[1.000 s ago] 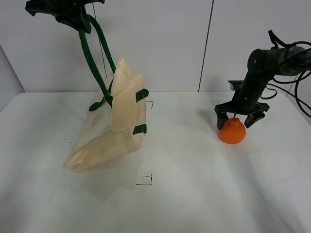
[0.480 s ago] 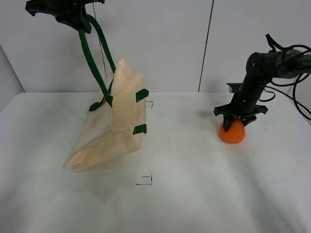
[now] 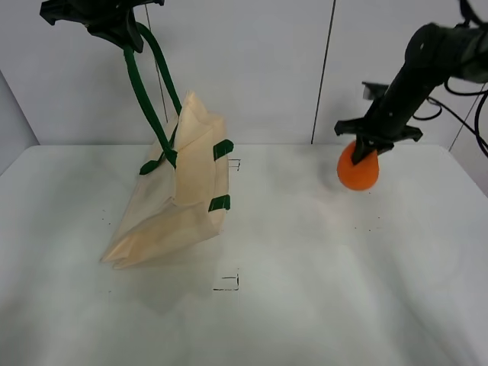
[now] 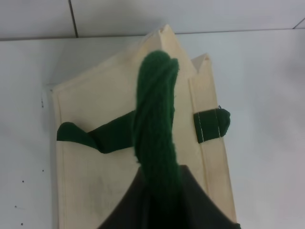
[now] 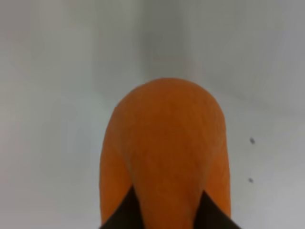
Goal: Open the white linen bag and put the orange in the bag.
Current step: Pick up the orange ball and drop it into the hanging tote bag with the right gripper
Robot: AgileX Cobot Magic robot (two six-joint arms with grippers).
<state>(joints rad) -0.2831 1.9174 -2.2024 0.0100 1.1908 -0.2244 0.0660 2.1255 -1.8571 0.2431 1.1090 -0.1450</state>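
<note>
- Jaws of right gripper (image 3: 371, 149) pinch the orange (image 3: 358, 171), off the bench (image 3: 320, 305).
- Jaws of left gripper (image 3: 126, 36) clamp white linen bag (image 3: 187, 191) by its green strap (image 3: 144, 99).
- We should carry left, high over the mouth.

The exterior high camera sits above the front of the desk (image 3: 305, 305) and looks down and across it toward the back wall (image 3: 252, 69), far enough off to take in the whole working area. The left wrist camera looks steeply down along a green handle (image 4: 155, 124) onto the top edge of the white linen bag (image 4: 90, 186), fairly near. The high view shows the same bag from its side. The right wrist camera sits very close to the orange (image 5: 167, 143), which the high view shows small at its right.
</note>
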